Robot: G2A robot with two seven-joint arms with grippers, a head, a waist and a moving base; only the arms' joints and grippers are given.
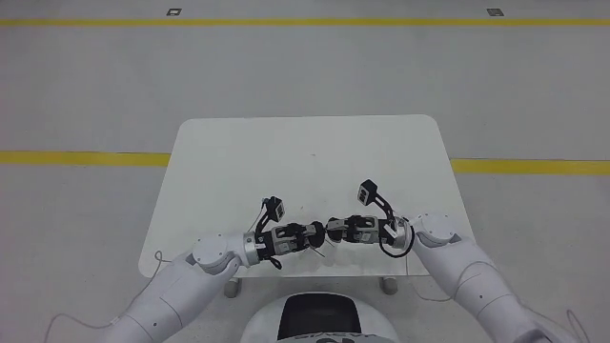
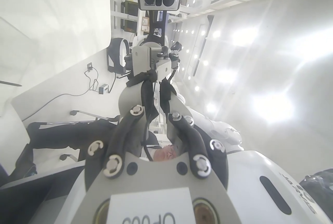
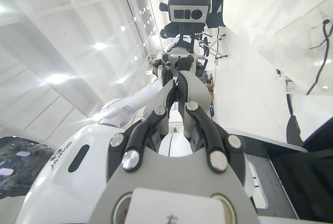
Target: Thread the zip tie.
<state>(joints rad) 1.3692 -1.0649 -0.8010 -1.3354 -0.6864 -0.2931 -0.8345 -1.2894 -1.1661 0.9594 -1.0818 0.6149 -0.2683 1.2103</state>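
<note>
Both arms meet tip to tip just above the near edge of the white table (image 1: 305, 152). My left gripper (image 1: 318, 234) comes in from the left and my right gripper (image 1: 335, 230) from the right, their fingertips almost touching. In the left wrist view my left gripper (image 2: 156, 84) is shut on a black zip tie (image 2: 136, 80), which sticks out sideways at the fingertips. A thin black strip runs back between the fingers. My right gripper (image 3: 177, 82) has its ribbed pads (image 3: 183, 91) pressed together at the tie's other end, which is hidden between them.
The table's far part lies beyond the grippers, and its front edge (image 1: 286, 274) runs just below them. Yellow floor lines (image 1: 305, 22) cross the room behind the table.
</note>
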